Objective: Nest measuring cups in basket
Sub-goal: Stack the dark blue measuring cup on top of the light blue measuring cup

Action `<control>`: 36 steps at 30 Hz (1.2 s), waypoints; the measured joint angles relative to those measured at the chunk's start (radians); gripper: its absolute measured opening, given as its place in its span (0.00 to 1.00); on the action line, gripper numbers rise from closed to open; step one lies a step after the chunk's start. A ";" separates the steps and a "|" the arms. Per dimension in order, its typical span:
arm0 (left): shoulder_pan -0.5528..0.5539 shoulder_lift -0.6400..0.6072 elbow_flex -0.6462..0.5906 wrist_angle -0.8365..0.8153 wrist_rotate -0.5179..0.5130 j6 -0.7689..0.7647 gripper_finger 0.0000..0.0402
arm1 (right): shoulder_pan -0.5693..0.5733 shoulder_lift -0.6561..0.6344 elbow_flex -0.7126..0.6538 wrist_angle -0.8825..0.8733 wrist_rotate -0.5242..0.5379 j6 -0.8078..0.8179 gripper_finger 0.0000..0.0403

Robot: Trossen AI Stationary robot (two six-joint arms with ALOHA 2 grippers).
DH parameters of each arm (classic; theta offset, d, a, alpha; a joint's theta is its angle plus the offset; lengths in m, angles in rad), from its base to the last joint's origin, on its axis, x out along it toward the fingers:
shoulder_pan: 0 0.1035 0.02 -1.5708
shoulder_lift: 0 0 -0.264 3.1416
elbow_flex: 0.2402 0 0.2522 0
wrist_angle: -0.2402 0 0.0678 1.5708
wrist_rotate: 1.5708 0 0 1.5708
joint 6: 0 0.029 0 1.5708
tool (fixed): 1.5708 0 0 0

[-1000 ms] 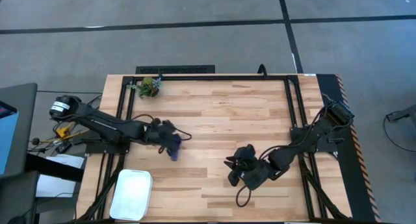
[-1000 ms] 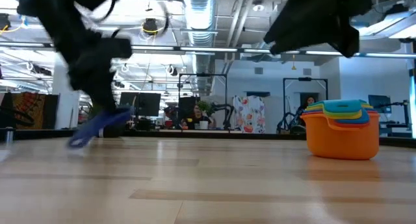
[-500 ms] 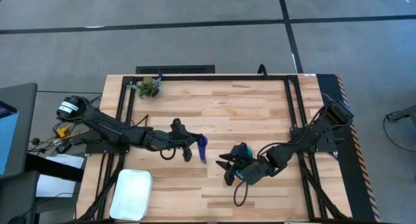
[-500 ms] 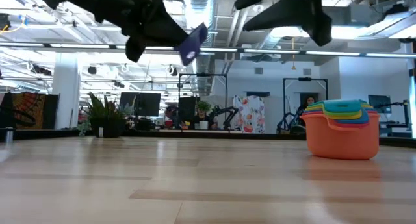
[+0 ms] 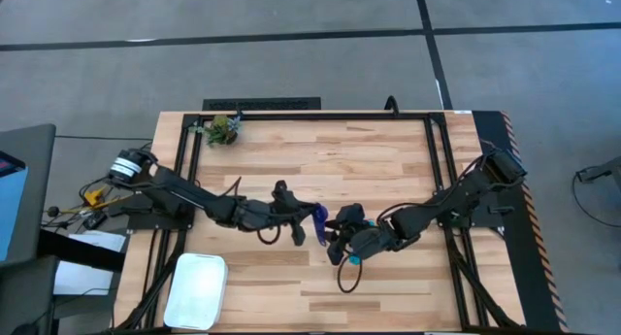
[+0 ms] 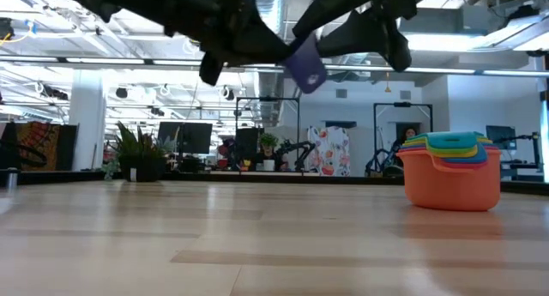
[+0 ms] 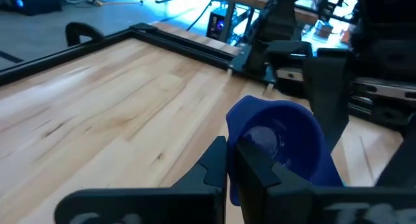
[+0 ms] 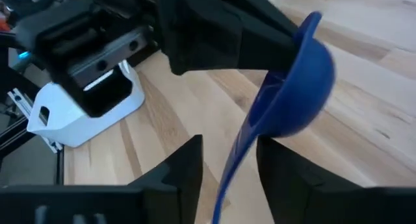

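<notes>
Above mid-table, high view: left gripper (image 5: 309, 221) had carried the dark blue measuring cup (image 5: 320, 218) rightward to the right gripper (image 5: 337, 244). Low view: cup airborne. Wrist views: left fingers clamped its rim; right fingers spread around its handle, handover likely; basket (image 5: 195, 289) far.

Cup (image 7: 279, 146): dark blue.
Claws, left (image 7: 231, 160) and right (image 8: 227, 162): black.
Basket (image 5: 196, 289): plain white.
Stack (image 6: 451, 167): orange, with yellow, red, green, light blue.
Worktop (image 5: 369, 150): pale wood planks, black frame.
Plant (image 5: 224, 130): green.
</notes>
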 joint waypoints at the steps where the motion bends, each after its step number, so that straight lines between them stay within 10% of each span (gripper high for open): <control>1: 0.000 0.009 0.015 -0.006 0.001 0.010 0.01 | -0.004 0.000 0.000 -0.004 -0.003 0.010 0.41; 13: 0.003 0.017 0.079 -0.119 0.076 0.035 0.01 | 0.044 0.000 0.000 -0.062 0.018 0.168 0.03; 24: 0.011 0.017 0.077 -0.100 0.123 0.074 0.25 | 0.256 -0.017 -0.020 -0.130 0.256 0.550 0.02; 36: 0.079 0.017 0.077 -0.143 0.268 0.101 0.33 | 0.497 -0.018 -0.030 -0.544 0.547 1.316 0.04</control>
